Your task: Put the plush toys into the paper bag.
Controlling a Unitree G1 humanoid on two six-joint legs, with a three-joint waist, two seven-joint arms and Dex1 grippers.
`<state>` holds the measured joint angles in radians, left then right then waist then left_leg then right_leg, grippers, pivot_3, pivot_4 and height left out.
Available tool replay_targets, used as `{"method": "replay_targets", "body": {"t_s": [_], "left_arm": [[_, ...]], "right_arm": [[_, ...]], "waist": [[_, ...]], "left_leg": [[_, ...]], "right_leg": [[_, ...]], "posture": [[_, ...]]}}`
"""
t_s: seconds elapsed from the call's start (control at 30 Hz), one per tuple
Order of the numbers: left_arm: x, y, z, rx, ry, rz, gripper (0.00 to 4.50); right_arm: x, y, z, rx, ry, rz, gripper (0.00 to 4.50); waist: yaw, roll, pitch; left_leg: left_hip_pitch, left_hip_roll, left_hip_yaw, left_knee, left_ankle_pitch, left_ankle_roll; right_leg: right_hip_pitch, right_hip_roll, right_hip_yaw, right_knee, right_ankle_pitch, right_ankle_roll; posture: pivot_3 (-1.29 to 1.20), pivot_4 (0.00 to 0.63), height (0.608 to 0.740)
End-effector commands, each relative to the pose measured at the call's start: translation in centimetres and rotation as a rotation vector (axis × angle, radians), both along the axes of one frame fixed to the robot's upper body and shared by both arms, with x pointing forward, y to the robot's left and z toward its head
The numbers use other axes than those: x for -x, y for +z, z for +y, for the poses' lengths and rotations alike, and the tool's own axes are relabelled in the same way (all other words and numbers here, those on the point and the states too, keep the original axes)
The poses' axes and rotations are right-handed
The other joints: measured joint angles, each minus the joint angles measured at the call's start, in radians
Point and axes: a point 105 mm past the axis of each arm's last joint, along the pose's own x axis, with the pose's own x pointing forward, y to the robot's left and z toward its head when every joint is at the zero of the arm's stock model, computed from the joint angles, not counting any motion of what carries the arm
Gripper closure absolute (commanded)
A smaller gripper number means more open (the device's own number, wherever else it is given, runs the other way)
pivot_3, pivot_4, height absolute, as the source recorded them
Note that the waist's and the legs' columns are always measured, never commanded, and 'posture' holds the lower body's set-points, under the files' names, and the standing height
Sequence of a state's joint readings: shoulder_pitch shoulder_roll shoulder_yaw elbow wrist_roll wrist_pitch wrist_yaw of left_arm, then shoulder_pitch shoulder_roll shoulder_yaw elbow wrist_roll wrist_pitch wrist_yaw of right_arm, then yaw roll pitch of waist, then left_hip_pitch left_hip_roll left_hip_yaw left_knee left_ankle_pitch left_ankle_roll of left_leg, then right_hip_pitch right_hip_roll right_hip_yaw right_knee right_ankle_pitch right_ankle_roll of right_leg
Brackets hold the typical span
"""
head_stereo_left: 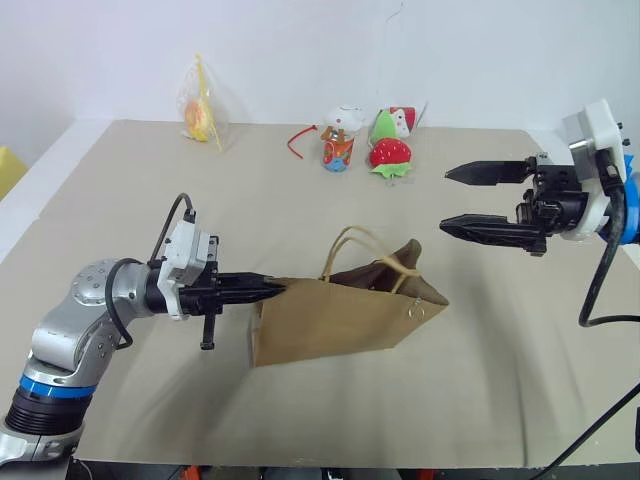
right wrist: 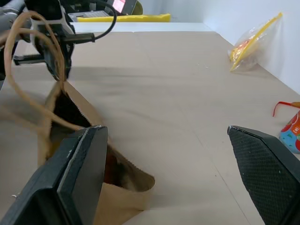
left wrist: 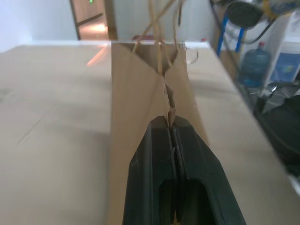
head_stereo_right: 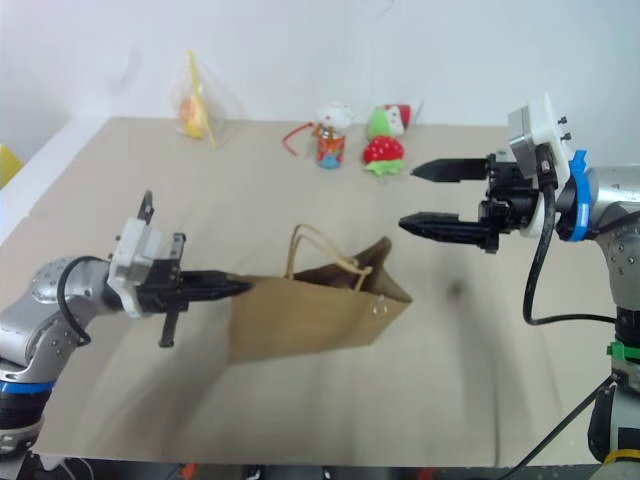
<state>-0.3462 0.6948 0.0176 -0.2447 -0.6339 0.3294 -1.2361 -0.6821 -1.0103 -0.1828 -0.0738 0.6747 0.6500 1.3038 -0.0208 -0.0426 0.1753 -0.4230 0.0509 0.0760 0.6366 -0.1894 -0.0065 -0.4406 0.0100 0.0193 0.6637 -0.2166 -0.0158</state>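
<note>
The brown paper bag [head_stereo_left: 330, 320] stands upright in the middle of the table, its mouth facing up and its loop handles [head_stereo_left: 350, 245] standing up. My left gripper [head_stereo_left: 275, 290] points level at the bag's left end and is shut on the folded paper edge there [left wrist: 169, 110]. Deep in the bag's mouth I see only its own shaded inside. My right gripper [head_stereo_left: 445, 200] hangs open and empty, up and to the right of the bag's mouth, pointing left.
At the back of the table stand a red strawberry plush [head_stereo_left: 390, 153], a green-and-white toy [head_stereo_left: 392, 122], a small colourful toy with a red string [head_stereo_left: 338, 145], and a toy in clear wrap [head_stereo_left: 200, 112]. Bare tan tabletop [head_stereo_left: 500, 330] surrounds the bag.
</note>
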Motion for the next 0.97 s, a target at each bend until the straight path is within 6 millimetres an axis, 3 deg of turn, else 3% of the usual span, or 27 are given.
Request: {"method": "replay_targets", "body": {"t_s": [0.03,0.07,0.13,0.17,0.27,0.37,0.4,0.47,0.6,0.67,0.87,0.97], "left_arm": [[-1.4,0.7,0.1,-0.012,0.038,-0.083,4.50],[-1.6,1.0,0.1,-0.010,0.038,-0.099,4.50],[-1.7,1.7,0.3,-0.018,0.033,-0.126,3.94],[-1.7,1.9,0.4,-0.024,0.030,-0.140,3.88],[-1.3,2.6,0.7,-0.035,0.026,-0.157,2.63],[-0.5,2.8,0.8,-0.042,0.032,-0.153,1.93],[-0.3,2.8,0.8,-0.044,0.036,-0.151,1.29],[-0.1,3.5,1.1,-0.013,0.070,-0.142,0.96],[-1.2,7.6,1.9,0.144,0.216,-0.131,0.96],[-2.1,8.3,2.6,0.170,0.288,-0.148,0.96],[-6.2,5.7,6.1,0.053,0.553,-0.175,0.96],[-7.2,4.7,7.0,-0.003,0.617,-0.201,0.96]], "right_arm": [[0.8,0.9,0.3,0.005,0.029,-0.042,0.07],[0.8,0.7,0.4,0.006,0.033,-0.040,0.07],[0.8,0.6,0.6,0.005,0.039,-0.034,0.00],[0.7,0.5,0.6,0.004,0.039,-0.032,0.00],[0.5,0.1,0.6,0.003,0.037,-0.028,0.00],[0.2,-0.2,0.6,-0.001,0.034,-0.023,0.00],[0.2,-0.3,0.6,-0.001,0.034,-0.022,0.00],[0.1,-0.4,0.6,0.000,0.031,-0.019,0.00],[-0.1,-0.6,0.3,-0.003,0.021,-0.010,0.00],[-0.3,-0.6,0.3,-0.008,0.021,-0.007,0.00],[-1.8,-1.7,-1.1,-0.030,-0.051,-0.001,0.00],[-2.4,-2.0,-2.0,-0.040,-0.102,-0.009,0.00]], "waist": [[0.000,0.000,0.000],[0.000,0.000,0.000],[0.000,0.000,0.000],[0.000,0.000,0.000],[0.000,0.000,0.000],[-0.001,0.000,0.000],[-0.002,0.000,0.000],[-0.003,0.000,0.000],[-0.002,0.000,0.000],[-0.002,0.000,0.000],[-0.003,0.001,0.000],[-0.002,0.001,0.000]], "left_leg": [[0.000,0.000,0.000,0.000,0.000,0.000],[-0.001,0.000,0.001,0.000,0.000,0.000],[-0.001,-0.001,0.001,0.000,0.000,0.000],[-0.001,-0.001,0.001,0.000,0.000,0.000],[-0.001,-0.001,0.001,0.000,0.000,0.000],[-0.001,0.000,0.001,0.000,0.000,0.000],[-0.001,0.001,0.001,0.000,0.000,0.000],[0.000,0.001,0.000,0.000,0.000,0.000],[0.000,0.002,0.000,0.000,0.000,0.000],[0.000,0.002,0.000,0.000,0.000,0.000],[0.001,0.001,0.001,0.001,0.000,0.000],[0.001,-0.001,0.001,0.001,0.000,0.000]], "right_leg": [[0.000,-0.001,0.000,0.000,0.000,0.000],[0.000,-0.001,0.000,0.000,0.001,0.002],[-0.001,-0.002,0.000,0.000,0.003,0.005],[-0.001,-0.002,0.000,0.000,0.002,0.005],[-0.001,-0.002,0.000,0.000,0.002,0.005],[-0.001,-0.001,0.000,0.000,0.002,0.005],[-0.001,-0.001,0.000,0.000,0.002,0.005],[-0.001,0.000,0.000,0.000,0.002,0.004],[-0.001,0.000,0.000,0.000,0.002,0.004],[0.000,0.000,0.000,0.001,0.002,0.004],[0.001,0.000,0.001,0.001,0.003,0.005],[0.000,0.000,0.000,0.001,0.003,0.005]], "posture": [[0.00,0.150,0.740],[0.00,0.150,0.740],[0.00,0.150,0.740],[0.00,0.150,0.740],[0.00,0.150,0.740],[0.00,0.150,0.740],[0.00,0.150,0.740],[0.00,0.150,0.740],[0.00,0.150,0.740],[0.00,0.150,0.740],[0.00,0.150,0.740],[0.00,0.150,0.740]]}}
